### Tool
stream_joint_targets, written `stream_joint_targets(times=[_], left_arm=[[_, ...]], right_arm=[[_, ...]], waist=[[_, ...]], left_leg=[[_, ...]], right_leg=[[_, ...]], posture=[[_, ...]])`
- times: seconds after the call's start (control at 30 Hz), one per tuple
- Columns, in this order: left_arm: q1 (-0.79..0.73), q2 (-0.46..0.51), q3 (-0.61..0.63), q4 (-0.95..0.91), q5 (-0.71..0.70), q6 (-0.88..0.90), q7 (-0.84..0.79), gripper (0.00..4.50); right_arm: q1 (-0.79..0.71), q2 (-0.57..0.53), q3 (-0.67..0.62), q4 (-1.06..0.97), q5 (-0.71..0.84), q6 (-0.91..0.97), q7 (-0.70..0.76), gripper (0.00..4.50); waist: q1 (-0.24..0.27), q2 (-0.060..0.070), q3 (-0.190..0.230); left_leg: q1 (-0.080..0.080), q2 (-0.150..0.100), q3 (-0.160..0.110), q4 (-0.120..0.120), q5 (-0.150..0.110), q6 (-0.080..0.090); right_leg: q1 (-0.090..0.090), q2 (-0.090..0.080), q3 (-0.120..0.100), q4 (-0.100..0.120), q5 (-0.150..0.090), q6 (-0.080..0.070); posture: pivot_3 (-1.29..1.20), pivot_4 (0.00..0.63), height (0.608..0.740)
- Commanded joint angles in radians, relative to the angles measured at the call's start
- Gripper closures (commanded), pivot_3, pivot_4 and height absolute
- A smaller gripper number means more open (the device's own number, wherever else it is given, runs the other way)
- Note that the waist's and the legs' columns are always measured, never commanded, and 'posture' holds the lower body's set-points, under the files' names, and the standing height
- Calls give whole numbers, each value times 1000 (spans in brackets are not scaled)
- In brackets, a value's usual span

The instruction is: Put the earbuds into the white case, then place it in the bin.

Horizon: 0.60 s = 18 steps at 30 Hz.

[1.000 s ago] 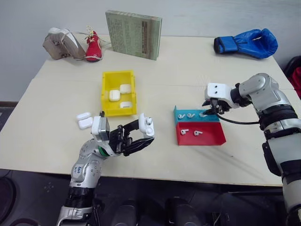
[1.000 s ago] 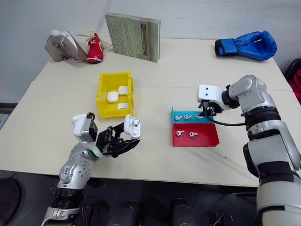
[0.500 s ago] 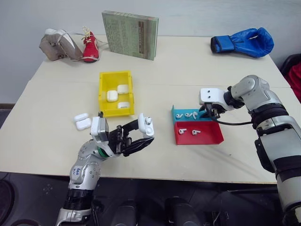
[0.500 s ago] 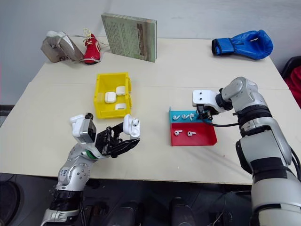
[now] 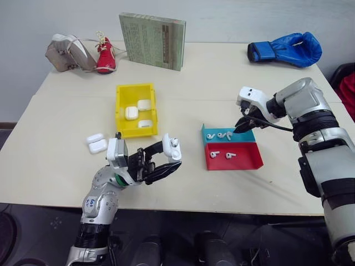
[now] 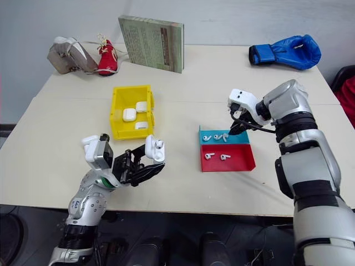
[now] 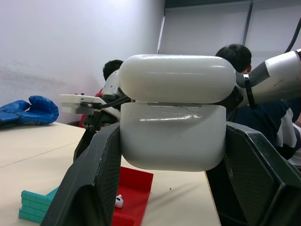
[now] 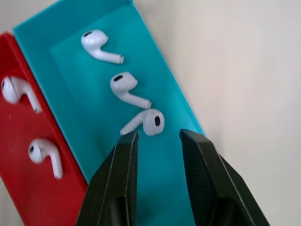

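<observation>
Left fingers (image 7: 89, 188) clamp white case (image 7: 171, 123) | right fingers (image 8: 123, 174) parted, empty, over earbuds (image 8: 143, 121) | no legible writing

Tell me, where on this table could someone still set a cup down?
Bare patches: the table between the green book and the blue boxing glove, and the near edge right of the blue and red tray. Crowded: around the yellow bin, where two white cases lie beside it.
</observation>
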<state>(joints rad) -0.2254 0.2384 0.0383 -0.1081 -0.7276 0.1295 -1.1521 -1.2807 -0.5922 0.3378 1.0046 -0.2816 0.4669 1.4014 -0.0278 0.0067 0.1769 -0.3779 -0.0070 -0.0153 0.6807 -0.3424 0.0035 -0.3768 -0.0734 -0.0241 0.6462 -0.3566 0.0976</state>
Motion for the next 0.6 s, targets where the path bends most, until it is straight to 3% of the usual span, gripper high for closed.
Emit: stream_joint_targets(times=[0.03, 0.6], left_arm=[[-4, -3, 2, -19, -6, -12, -2, 1707], [-10, 1, 3, -16, -6, -10, -1, 1707]], right_arm=[[27, 0, -17, -103, 9, 96, -47, 3122], [139, 8, -3, -308, 58, 269, -132, 3122]], waist=[[0, 0, 0], [0, 0, 0]], left_leg=[[0, 0, 0, 0, 0, 0], [0, 0, 0, 0, 0, 0]], right_leg=[[0, 0, 0, 0, 0, 0], [0, 0, 0, 0, 0, 0]], posture=[[0, 150, 740], [0, 150, 740]])
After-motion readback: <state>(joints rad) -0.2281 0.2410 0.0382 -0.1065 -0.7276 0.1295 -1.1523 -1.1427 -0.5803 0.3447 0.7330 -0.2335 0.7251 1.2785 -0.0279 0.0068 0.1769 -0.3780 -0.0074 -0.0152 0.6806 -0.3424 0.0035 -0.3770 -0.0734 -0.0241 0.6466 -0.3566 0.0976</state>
